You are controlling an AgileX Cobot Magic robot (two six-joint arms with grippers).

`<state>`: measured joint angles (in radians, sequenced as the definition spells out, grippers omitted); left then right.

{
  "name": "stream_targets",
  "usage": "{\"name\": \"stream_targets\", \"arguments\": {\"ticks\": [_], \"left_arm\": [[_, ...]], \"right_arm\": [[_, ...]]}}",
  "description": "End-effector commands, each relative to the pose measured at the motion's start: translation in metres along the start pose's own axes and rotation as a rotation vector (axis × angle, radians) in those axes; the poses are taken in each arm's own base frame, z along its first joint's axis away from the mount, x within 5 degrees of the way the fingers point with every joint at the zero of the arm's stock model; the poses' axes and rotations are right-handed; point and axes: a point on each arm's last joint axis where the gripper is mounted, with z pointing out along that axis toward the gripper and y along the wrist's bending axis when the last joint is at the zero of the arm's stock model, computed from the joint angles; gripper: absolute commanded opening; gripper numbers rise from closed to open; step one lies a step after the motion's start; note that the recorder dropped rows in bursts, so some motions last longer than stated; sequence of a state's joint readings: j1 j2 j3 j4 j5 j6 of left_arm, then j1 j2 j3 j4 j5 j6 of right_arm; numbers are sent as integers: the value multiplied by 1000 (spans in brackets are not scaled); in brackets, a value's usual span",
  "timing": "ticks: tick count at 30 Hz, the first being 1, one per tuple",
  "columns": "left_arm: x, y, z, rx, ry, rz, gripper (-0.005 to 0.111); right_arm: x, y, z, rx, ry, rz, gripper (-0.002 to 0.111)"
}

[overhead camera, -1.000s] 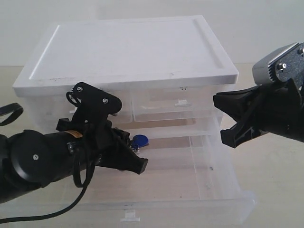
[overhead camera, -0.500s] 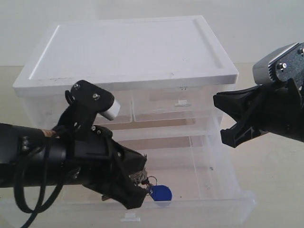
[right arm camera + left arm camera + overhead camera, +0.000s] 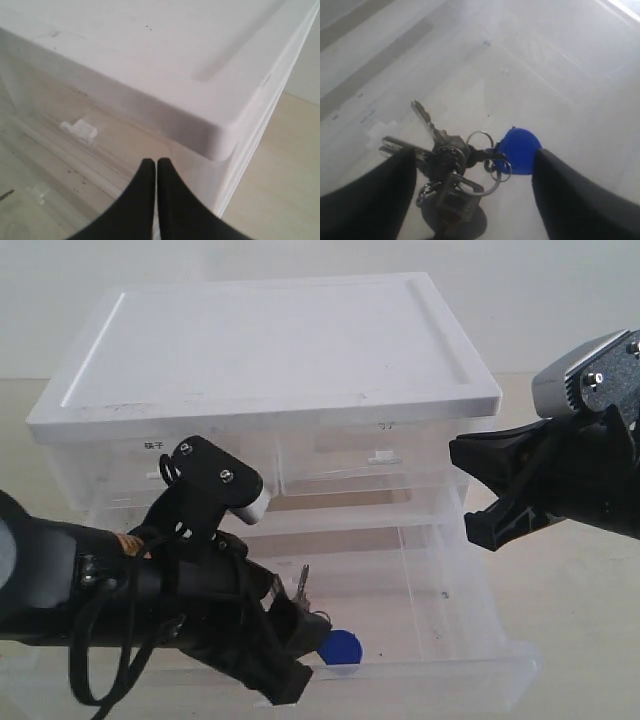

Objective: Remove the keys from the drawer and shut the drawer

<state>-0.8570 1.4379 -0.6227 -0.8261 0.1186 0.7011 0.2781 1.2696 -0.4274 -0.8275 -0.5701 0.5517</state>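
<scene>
Start at the left: your left gripper (image 3: 474,162) now has its fingers (image 3: 375,200) spread wide, with the keys (image 3: 447,155) lying loose between them and touching neither. A second ago the bunch was at the back of the open drawer (image 3: 478,590). Half a second ago it hung from the jaws near the front. Now it rests on the drawer floor just behind the front wall, with one key tilted upward and the blue fob (image 3: 340,648) lying beside the ring. So the keys have come forward but are not out. You will probably need a fresh grip before you lift them over the wall.

At the right, your right gripper (image 3: 156,167) has not moved. Its fingers are pressed together on nothing, and it hangs beside the white drawer cabinet (image 3: 270,340), well apart from the drawer. The drawer is still fully open, so the closing step remains.
</scene>
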Motion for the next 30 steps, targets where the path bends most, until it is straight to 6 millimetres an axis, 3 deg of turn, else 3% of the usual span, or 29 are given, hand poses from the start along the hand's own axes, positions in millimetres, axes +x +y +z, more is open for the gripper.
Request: {"name": "stream_targets", "arguments": {"ticks": [1, 6, 8, 11, 14, 16, 17, 21, 24, 30], "left_arm": [[-5, 4, 15, -39, -7, -82, 63], [-19, 3, 27, -30, -7, -84, 63], [-12, 3, 44, -22, 66, -51, 62], [-5, 7, 53, -32, 107, -9, 60], [-2, 11, 52, -22, 141, 23, 34], [-1, 16, 47, -13, 176, 86, 8], [-1, 19, 45, -15, 183, 91, 5], [-12, 23, 32, -63, 109, 59, 4], [-28, 21, 11, -77, -3, 70, 4], [-37, 14, -18, -53, -63, 82, 4]], "right_arm": [[-1, -2, -1, 11, -6, 6, 0], [-1, -2, -1, 11, -6, 14, 0], [-1, -2, -1, 11, -6, 14, 0], [-1, -2, -1, 11, -6, 21, 0], [-1, -2, -1, 11, -6, 21, 0], [-1, -2, -1, 11, -6, 21, 0], [-1, -2, -1, 11, -6, 21, 0], [-1, -2, -1, 11, -6, 21, 0], [-1, -2, -1, 11, -6, 23, 0], [-1, -2, -1, 11, -6, 23, 0]]}}
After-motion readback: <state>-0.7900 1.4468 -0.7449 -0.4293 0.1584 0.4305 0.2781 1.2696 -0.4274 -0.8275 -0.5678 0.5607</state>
